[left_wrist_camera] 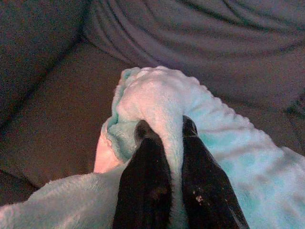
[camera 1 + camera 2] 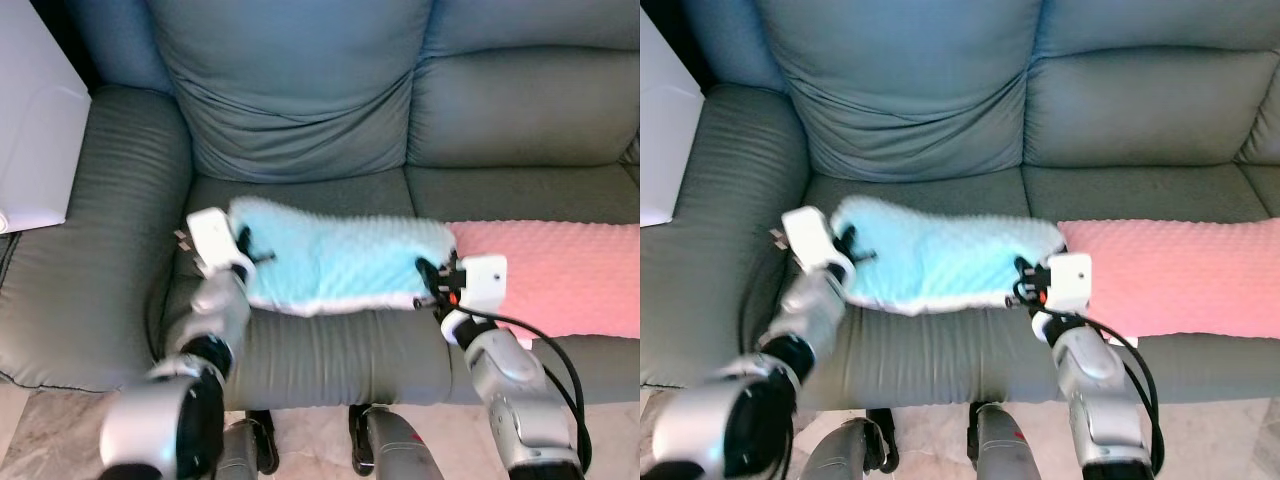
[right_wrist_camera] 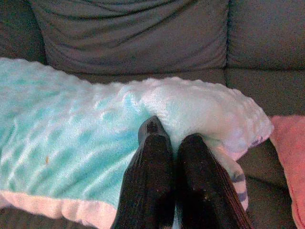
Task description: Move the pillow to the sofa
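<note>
A light blue fluffy pillow with a white edge lies across the grey sofa's left seat cushion. My left gripper is shut on the pillow's left end; the wrist view has fabric bunched between the black fingers. My right gripper is shut on the pillow's right end, where its fingers pinch the fluffy cloth. Both arms reach forward over the seat's front edge.
A pink pillow lies on the right seat, touching the blue one's right end. The sofa's back cushions rise behind. A wide armrest sits on the left, with a white object beyond it. Marble floor shows below.
</note>
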`<state>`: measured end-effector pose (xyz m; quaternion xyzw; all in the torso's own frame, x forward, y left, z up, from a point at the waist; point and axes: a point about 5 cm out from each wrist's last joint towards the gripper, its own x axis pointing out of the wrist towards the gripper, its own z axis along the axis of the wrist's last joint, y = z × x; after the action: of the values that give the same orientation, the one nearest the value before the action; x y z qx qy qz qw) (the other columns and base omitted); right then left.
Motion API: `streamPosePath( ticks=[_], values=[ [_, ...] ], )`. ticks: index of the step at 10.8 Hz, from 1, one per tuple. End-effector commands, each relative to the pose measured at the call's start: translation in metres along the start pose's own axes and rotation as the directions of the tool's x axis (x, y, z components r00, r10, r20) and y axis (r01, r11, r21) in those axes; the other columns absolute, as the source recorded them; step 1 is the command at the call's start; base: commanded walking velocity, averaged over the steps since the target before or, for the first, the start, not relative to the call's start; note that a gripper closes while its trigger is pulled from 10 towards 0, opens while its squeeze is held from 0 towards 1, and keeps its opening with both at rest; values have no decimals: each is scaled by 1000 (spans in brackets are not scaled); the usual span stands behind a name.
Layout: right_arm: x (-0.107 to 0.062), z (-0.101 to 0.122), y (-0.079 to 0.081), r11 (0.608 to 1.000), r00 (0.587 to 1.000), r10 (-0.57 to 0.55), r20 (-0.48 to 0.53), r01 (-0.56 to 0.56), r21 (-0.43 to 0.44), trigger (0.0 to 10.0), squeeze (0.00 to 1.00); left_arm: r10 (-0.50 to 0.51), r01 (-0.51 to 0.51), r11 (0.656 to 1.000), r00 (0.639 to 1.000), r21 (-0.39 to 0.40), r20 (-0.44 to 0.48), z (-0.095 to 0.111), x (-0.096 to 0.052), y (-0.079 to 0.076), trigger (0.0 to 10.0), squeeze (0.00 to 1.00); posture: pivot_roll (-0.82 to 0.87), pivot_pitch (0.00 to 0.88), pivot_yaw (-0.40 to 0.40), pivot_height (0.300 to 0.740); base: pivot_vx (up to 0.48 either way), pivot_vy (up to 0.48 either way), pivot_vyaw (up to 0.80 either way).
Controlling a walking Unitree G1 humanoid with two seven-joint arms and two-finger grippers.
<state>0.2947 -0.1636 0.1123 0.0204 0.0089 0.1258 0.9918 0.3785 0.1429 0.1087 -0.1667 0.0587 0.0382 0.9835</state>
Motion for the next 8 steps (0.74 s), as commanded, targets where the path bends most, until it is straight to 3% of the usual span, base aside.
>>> streamPosePath(
  ticks=[1,3,5,8],
  values=[
    [-1,-2,3,1000,1000,20,2,-20,-15,10000,0,49,-49,999,999,-19,-1,0,0,10,10000,0,-301,383,16,740,0,0,0],
    [2,-2,4,999,1000,27,10,-26,-26,10000,0,70,-70,997,998,-30,5,3,0,15,10000,0,-302,391,15,740,0,0,0],
    [2,-5,6,999,999,31,10,-31,-17,10000,1000,91,-91,995,996,-35,-7,-1,-2,18,10000,0,-301,398,14,740,0,0,0],
    [2,-7,8,999,999,35,10,-34,-25,10000,1000,102,-103,994,995,-38,-23,-8,-4,19,10000,0,-299,403,12,740,0,0,0]
  ],
)
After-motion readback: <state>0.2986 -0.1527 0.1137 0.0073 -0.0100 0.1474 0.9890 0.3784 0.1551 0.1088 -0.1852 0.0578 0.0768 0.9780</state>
